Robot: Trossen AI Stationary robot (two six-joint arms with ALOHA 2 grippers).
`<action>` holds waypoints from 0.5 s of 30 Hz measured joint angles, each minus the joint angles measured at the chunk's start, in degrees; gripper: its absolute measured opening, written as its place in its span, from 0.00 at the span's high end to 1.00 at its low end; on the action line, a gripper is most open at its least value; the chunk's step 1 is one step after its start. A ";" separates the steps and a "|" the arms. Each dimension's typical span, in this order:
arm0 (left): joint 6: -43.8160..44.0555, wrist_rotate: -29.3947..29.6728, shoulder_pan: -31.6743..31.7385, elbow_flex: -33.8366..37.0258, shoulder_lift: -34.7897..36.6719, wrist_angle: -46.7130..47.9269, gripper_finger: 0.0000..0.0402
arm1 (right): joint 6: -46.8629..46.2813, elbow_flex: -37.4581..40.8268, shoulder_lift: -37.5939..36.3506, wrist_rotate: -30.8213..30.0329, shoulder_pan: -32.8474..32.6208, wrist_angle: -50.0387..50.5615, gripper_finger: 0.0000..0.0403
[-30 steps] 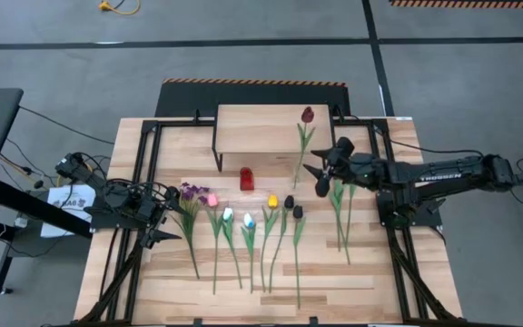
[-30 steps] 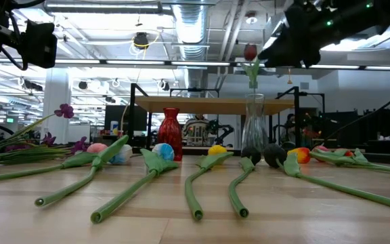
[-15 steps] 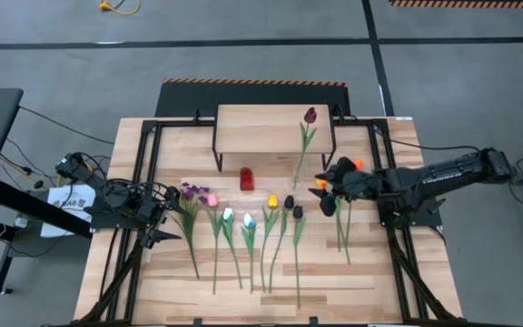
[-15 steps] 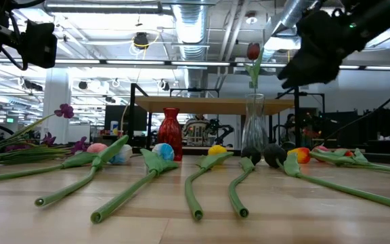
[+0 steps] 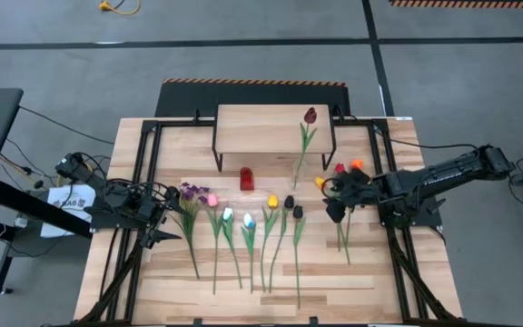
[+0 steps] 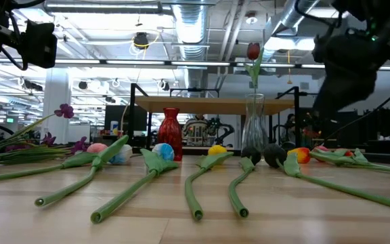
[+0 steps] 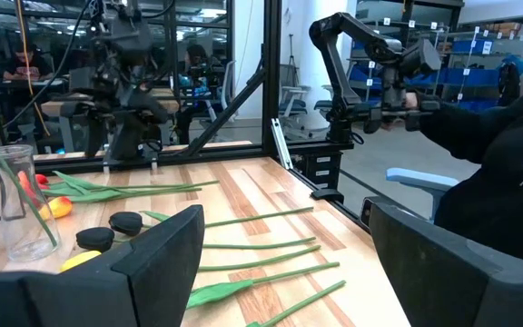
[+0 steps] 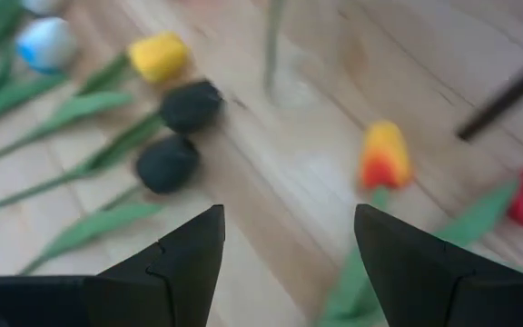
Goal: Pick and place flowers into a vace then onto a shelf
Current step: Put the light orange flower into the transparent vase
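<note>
High cam looks straight down on the whole counter [image 5: 189,282]. Low cam sits at counter height, facing the room. Both wrist cams look out past their own fingers, the right one close over the flowers [image 8: 162,109]. All views share the flowers.

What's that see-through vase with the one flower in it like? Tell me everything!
The clear vase looks like glass, narrow at the neck and wider toward its base. It stands upright on the plank table, in front of the shelf and to the right of a small red vase. One dark red tulip stands in it, its green stem running down inside and its bloom rising above the rim. Neither gripper touches the vase.
</note>
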State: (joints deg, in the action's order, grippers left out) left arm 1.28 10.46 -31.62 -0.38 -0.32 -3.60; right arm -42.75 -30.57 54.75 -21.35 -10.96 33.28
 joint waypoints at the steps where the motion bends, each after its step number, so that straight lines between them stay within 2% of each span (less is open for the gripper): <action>1: 0.00 0.00 -0.01 0.02 -0.02 0.00 0.25 | -0.81 0.00 -0.01 -0.30 0.17 1.04 0.41; 8: -0.02 0.00 0.00 0.00 0.00 0.00 0.25 | -2.42 0.00 1.56 -2.64 0.21 2.38 0.41; 15: 0.00 0.00 0.00 0.02 0.00 0.00 0.25 | -2.40 0.00 10.32 -2.75 0.21 1.65 0.41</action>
State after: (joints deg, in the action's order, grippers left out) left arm 1.28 10.46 -31.62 -0.36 -0.32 -3.60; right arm -45.15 -30.57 65.07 -24.10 -10.74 34.94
